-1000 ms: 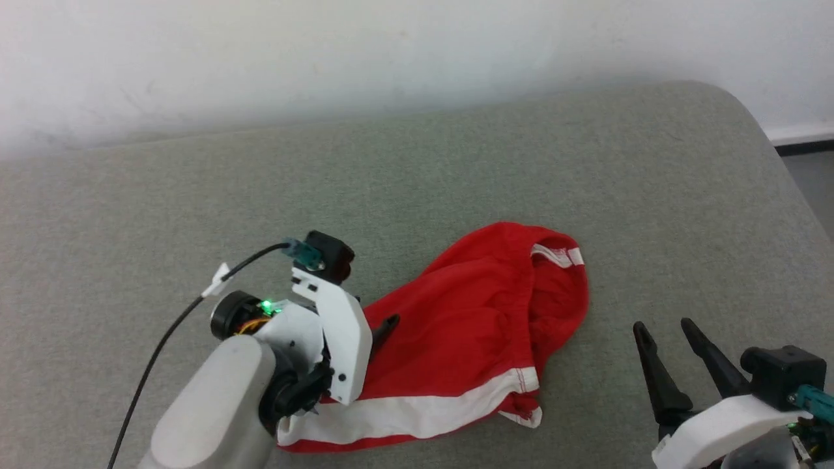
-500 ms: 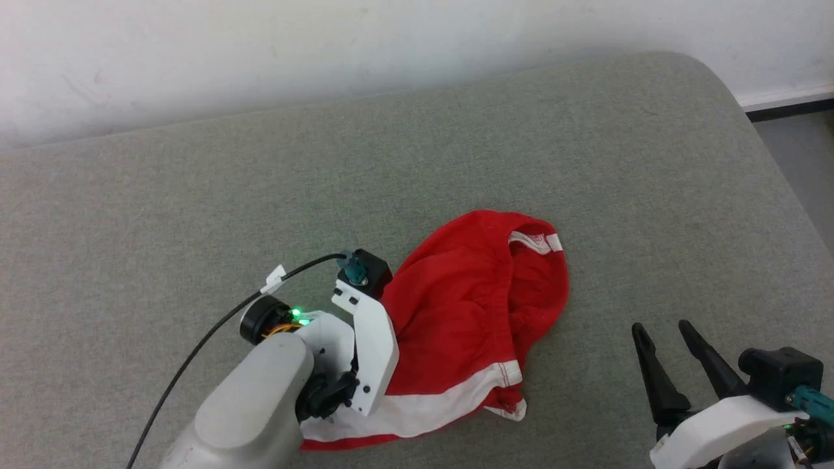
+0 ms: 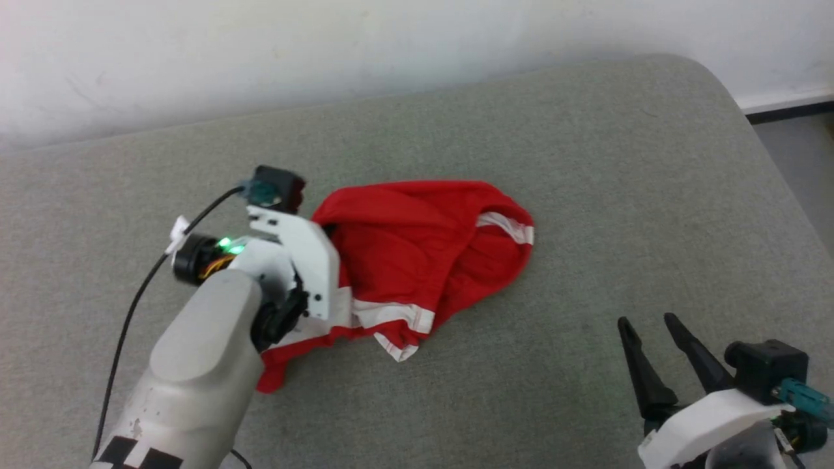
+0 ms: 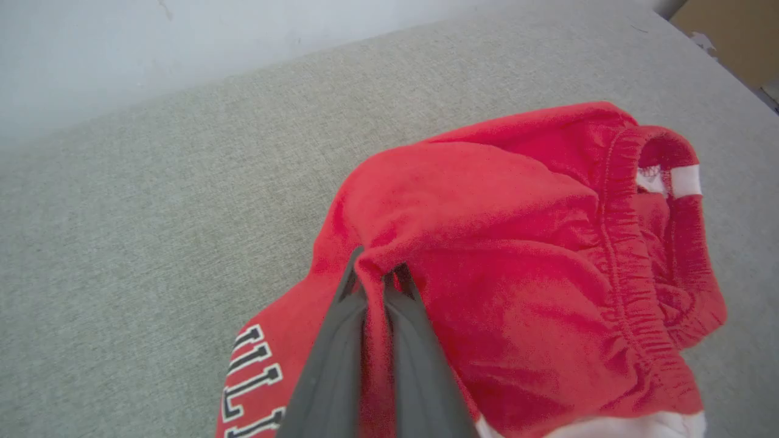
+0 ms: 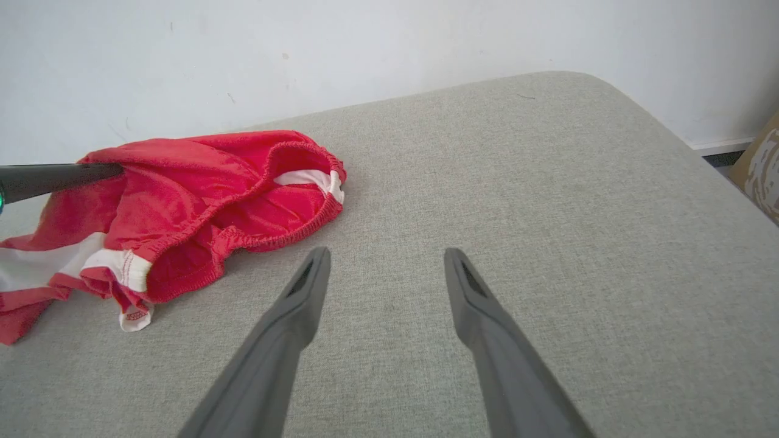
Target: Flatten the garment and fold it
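Observation:
The garment [image 3: 417, 254] is a pair of red shorts with white side stripes, lying bunched on the grey cushion. My left gripper [image 4: 377, 274] is shut on a pinched fold of its red fabric; black-edged white lettering [image 4: 252, 383] shows just left of the fingers. In the head view the left wrist [image 3: 293, 254] covers the garment's left part, where the cloth rises to the pinch. The elastic waistband [image 5: 298, 182] gapes toward the right. My right gripper [image 5: 386, 261] stands open above bare cushion, apart from the garment [image 5: 182, 201]; it also sits at the lower right [image 3: 645, 322].
The grey cushion [image 3: 586, 163] has a rounded far-right corner, with floor beyond it [image 3: 801, 163]. A white wall [image 3: 326, 45] runs along the back edge. A black cable [image 3: 130, 312] trails from the left wrist. A cardboard box [image 5: 761, 170] stands off the cushion's right side.
My left gripper has shut on the garment's fabric, and the shorts now lie bunched further to the left and nearer the wall. The head camera shifted a little. The right gripper has stayed open.

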Robot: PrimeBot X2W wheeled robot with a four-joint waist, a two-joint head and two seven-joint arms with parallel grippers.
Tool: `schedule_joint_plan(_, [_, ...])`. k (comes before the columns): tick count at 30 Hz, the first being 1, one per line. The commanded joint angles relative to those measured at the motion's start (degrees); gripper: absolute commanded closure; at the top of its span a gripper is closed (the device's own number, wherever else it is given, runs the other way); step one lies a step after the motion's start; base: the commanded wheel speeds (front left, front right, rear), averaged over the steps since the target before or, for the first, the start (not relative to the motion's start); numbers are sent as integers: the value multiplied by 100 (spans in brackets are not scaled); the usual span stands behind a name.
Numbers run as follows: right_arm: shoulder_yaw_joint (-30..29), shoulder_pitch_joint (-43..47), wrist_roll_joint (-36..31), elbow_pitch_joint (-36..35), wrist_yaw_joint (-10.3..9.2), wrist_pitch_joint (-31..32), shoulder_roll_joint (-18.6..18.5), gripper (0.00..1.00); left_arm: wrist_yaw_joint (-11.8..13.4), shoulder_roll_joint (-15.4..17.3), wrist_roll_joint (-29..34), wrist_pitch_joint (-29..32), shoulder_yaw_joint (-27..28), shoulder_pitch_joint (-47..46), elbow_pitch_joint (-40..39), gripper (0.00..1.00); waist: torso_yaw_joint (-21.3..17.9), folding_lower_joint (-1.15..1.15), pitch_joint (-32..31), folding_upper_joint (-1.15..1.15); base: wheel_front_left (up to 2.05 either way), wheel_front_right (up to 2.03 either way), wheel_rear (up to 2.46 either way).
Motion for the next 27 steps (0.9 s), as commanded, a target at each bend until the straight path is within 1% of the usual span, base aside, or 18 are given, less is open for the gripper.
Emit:
schedule_joint_plan(1, [41,-100,63,29,-3,-17,6,0,-3,-13,-92,-172,69,1,194,100,-94,-1,40,0,0,0,0])
schedule_joint_plan(2, [59,-113,75,47,-3,-33,7,0,-16,-40,-129,-277,98,30,319,54,-122,-1,50,0,0,0,0])
schedule_joint_plan(3, [55,-117,87,65,-3,-51,8,0,-33,-78,-170,-404,130,56,403,0,-134,-1,59,0,0,0,0])
schedule_joint_plan(5, [49,-109,103,95,-3,-91,10,0,-21,-133,-240,-774,241,119,479,0,-139,-1,62,0,0,0,0])
schedule_joint_plan(8, [87,-77,121,155,-3,-128,16,0,97,-122,-269,-1586,459,349,370,0,-142,-1,0,0,0,0,0])
schedule_joint_plan(11, [69,-11,131,171,-3,-151,22,0,258,-81,-233,-2433,642,719,26,0,-61,-1,-86,0,0,0,0])
schedule_joint_plan(13, [49,28,128,158,-3,-147,25,0,351,-38,-222,-2849,739,1015,-266,0,16,-1,-144,0,0,0,0])
schedule_joint_plan(15, [21,62,110,141,-3,-130,26,0,504,32,-143,-3131,826,1323,-632,0,113,-1,-200,0,0,0,0])
schedule_joint_plan(19, [-22,100,76,84,-3,-94,20,0,960,131,61,-3349,1141,2074,-1558,0,280,-1,-304,0,0,0,0])
schedule_joint_plan(23, [-105,193,59,21,-3,-58,20,0,1354,-28,360,-3375,1532,2850,-2648,0,475,-1,-372,0,0,0,0])
schedule_joint_plan(25, [-115,214,52,-3,-3,-32,18,0,1440,-139,521,-3376,1691,3203,-3046,0,537,-1,-392,0,0,0,0])
schedule_joint_plan(27, [-136,252,64,-35,-3,-27,11,0,1398,-249,648,-3377,1789,3466,-3319,0,620,-1,-406,0,0,0,0])
